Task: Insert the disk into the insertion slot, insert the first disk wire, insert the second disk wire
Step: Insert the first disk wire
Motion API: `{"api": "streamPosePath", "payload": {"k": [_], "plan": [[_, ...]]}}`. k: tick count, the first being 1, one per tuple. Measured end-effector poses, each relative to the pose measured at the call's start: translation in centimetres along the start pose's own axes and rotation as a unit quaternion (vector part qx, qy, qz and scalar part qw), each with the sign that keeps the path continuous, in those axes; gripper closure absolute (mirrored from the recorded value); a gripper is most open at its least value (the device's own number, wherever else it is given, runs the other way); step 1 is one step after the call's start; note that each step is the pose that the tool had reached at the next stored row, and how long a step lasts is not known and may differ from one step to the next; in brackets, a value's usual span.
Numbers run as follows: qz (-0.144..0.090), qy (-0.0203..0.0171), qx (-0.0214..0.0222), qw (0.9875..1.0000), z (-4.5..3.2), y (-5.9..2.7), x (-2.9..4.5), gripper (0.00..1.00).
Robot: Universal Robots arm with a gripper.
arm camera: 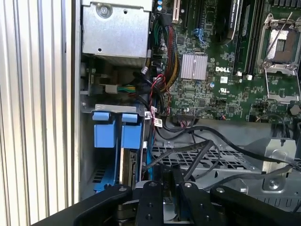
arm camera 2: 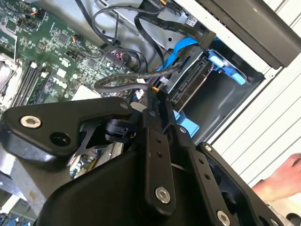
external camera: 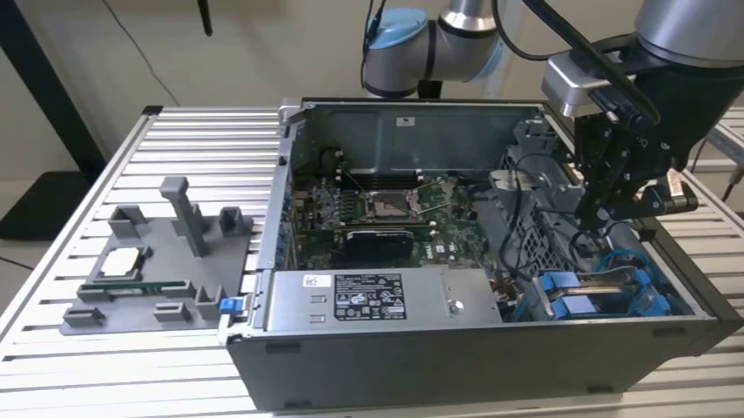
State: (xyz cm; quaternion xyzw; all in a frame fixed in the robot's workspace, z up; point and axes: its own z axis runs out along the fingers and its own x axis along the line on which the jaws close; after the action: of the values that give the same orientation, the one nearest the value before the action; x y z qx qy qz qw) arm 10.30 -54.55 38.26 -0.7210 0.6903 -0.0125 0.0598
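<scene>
Exterior view first: we see one open case (external camera: 465, 366) on the slatted bench (external camera: 209, 139), toward the edge at the exterior view's right. One grey fixture (external camera: 163, 261) stands near the edge at the exterior view's left, and bare slats lie around both. One power supply (external camera: 372, 296) lies along the case's near wall and bears a black label and a white sticker, whose print is too small for us to read.

The end effector (external camera: 598, 218) hangs inside the case's open top, close to its wall on the exterior view's right. In the second wrist view its fingers (arm camera 2: 157, 110) are drawn together on the end of a braided wire (arm camera 2: 122, 81), just beside the disk (arm camera 2: 190, 82). The disk sits in the slot (arm camera 2: 221, 101), clipped in its blue frame, and one blue wire (arm camera 2: 181, 49) runs down toward it.

In the first wrist view we count two blue tabs (arm camera: 103, 129) at the slot's mouth, and several black wires crowd the space around the fingers. A person's hand (arm camera 2: 282, 176) shows outside the case.
</scene>
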Motion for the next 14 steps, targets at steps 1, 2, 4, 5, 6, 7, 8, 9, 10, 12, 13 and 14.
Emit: {"api": "streamPosePath", "payload": {"k": [1,2,4,5,6,7,8,9,10,12,13,14], "plan": [[0.0,0.0,0.0,1.0,0.0,0.0,0.0,1.0],[0.0,0.0,0.0,1.0,0.01,0.0,0.0,1.0],[0.0,0.0,0.0,1.0,0.01,0.0,0.0,1.0],[0.0,0.0,0.0,1.0,0.01,0.0,0.0,1.0],[0.0,-0.0001,0.0,1.0,0.02,0.0,0.01,1.0],[0.0,-0.0001,0.0,1.0,0.03,0.01,0.02,1.0],[0.0,-0.0002,0.0,1.0,0.04,0.01,0.05,1.0],[0.0,-0.0001,0.0,1.0,0.04,0.01,0.09,1.0],[0.0,0.0,0.0,1.0,0.05,0.02,0.14,1.0],[0.0,0.0,0.0,1.0,0.08,0.02,0.31,1.0],[0.0,0.0,0.0,1.0,0.09,0.03,0.42,1.0],[0.0,0.0,-0.0001,1.0,0.1,0.04,0.54,1.0]]}}
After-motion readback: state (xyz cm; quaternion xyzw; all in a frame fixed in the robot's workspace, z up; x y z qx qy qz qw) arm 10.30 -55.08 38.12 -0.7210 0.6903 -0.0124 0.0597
